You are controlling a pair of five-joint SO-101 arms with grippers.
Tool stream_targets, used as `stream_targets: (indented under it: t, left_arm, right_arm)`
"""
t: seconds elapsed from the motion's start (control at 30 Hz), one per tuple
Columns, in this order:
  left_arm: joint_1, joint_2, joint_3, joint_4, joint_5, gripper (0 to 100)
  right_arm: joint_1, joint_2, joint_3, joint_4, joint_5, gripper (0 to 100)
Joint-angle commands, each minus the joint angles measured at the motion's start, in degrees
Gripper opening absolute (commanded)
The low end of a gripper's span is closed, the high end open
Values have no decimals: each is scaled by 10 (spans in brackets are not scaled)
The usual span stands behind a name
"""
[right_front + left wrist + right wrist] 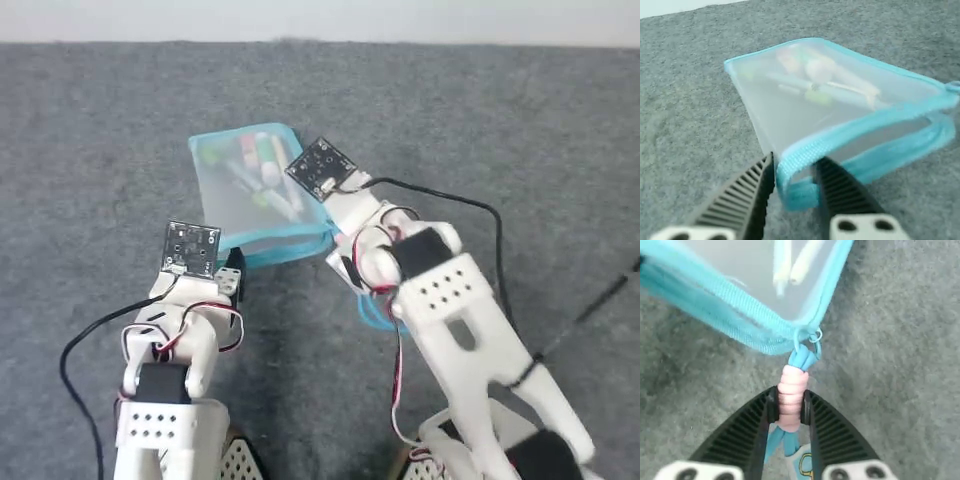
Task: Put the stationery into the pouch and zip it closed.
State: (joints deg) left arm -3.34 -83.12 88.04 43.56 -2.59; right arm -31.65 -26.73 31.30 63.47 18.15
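Note:
A translucent pouch with turquoise trim lies on the grey felt, with pens and markers inside it. My left gripper is shut on the pouch's near corner, at the end of the zipper band. In the high view that gripper sits at the pouch's front left corner. My right gripper is shut on the pink zipper pull, which hangs from the ring at the pouch's other corner. The zipper line looks open along the stretch I can see.
Grey felt covers the whole table. A black cable arcs beside the right arm. A turquoise strap trails under the right arm.

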Motion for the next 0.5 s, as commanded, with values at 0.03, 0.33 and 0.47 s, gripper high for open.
stream_targets:
  t: [0.03,0.33,0.47]
  left_arm:
    - [3,-8,-18,-31,1,148]
    - [24,-7,7,-70,-40,65]
    - [38,-7,7,-69,-58,11]
  right_arm:
    - [-10,-97,-4,51,22,6]
    - [-57,-174,32,97,66,6]
    - [-56,-180,35,102,66,6]
